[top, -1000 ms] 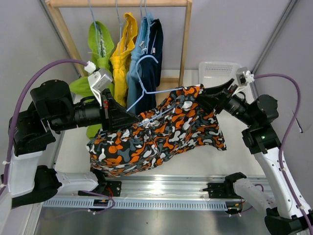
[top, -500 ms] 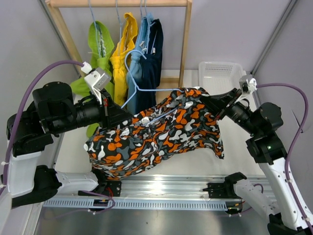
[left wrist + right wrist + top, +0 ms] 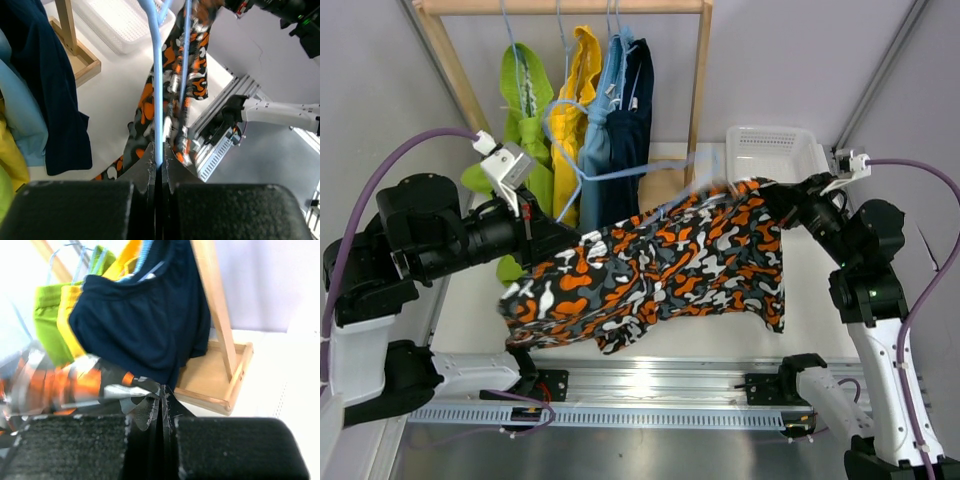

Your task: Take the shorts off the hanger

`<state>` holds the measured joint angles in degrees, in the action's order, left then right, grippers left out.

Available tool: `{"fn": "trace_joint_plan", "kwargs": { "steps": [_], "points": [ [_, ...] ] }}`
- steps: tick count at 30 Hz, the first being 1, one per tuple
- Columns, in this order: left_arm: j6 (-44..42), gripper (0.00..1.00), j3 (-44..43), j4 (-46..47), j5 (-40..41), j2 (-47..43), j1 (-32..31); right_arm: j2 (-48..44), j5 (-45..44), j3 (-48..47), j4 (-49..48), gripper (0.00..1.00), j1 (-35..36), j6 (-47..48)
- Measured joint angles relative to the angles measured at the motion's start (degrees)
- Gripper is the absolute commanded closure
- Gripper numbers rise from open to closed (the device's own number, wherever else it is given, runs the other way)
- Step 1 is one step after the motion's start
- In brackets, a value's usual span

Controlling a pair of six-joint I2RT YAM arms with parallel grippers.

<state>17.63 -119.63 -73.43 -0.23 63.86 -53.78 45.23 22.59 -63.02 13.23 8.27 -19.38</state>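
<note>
The left arm [image 3: 425, 235] and right arm [image 3: 868, 265] have black joints and white links. Purple cables [image 3: 420, 139] reach white wrist cameras [image 3: 505, 165]. A green light [image 3: 869, 293] seemingly dots the right.

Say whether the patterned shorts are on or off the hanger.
Partly on: the shorts wrap the hanger wire in the left gripper; right gripper pinches their edge.

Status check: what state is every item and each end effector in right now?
left end effector, shut on blue hanger
right end effector, shut on patterned shorts
blue hanger, off the rack, tilted
patterned shorts, lifted, stretched between both end effectors
lime green shorts, hanging on the rack
yellow shorts, hanging on the rack
light blue shorts, hanging on the rack
navy shorts, hanging on the rack
</note>
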Motion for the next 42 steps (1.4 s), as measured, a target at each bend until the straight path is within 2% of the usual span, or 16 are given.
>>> {"fn": "trace_joint_plan", "kwargs": {
  "steps": [8,12,16,20,23,26,31,34,35,37,38,42],
  "points": [
    [0.4,1.0,4.1,3.8,1.6,-4.0,0.0,0.4,3.2,2.0,-1.8,1.0,-3.1,-4.8],
    [0.4,1.0,11.1,13.5,2.7,-6.3,0.0,-2.6,7.0,7.3,-5.3,1.0,-0.8,-6.4],
    [0.0,1.0,22.3,30.0,6.9,-7.9,0.0,-3.5,8.5,9.3,-5.6,1.0,11.3,-5.5],
    [-1.6,1.0,30.3,45.7,11.8,-4.2,0.0,-1.4,4.9,6.7,-2.6,1.0,23.3,-2.3],
    [-2.0,1.0,30.5,49.4,14.8,1.4,0.0,3.2,-2.2,-1.5,2.4,1.0,25.0,1.0],
    [-2.1,1.0,32.2,48.1,16.7,3.0,-0.1,11.6,-11.3,-17.1,8.3,1.0,23.8,5.5],
    [-1.1,1.0,40.4,44.1,18.6,-5.2,-0.1,32.2,-18.9,-54.4,10.3,1.0,9.7,10.0],
    [0.4,1.0,44.3,42.4,18.5,-11.1,-0.1,43.2,-21.1,-72.9,9.3,1.0,1.1,10.4],
    [0.9,1.0,45.4,42.3,18.5,-12.5,-0.1,45.7,-21.5,-76.5,8.5,1.0,-0.5,10.5],
    [1.9,1.0,47.1,42.0,18.5,-14.6,-0.1,49.7,-22.4,-79.9,5.0,1.0,-3.3,10.5],
    [2.1,1.0,47.6,41.9,18.5,-15.2,-0.1,50.8,-22.6,-78.8,2.9,1.0,-4.1,10.5],
    [2.5,1.0,48.3,41.8,18.5,-13.9,-0.1,52.9,-23.5,-67.0,-3.2,1.0,-4.8,11.0]
  ]
}}
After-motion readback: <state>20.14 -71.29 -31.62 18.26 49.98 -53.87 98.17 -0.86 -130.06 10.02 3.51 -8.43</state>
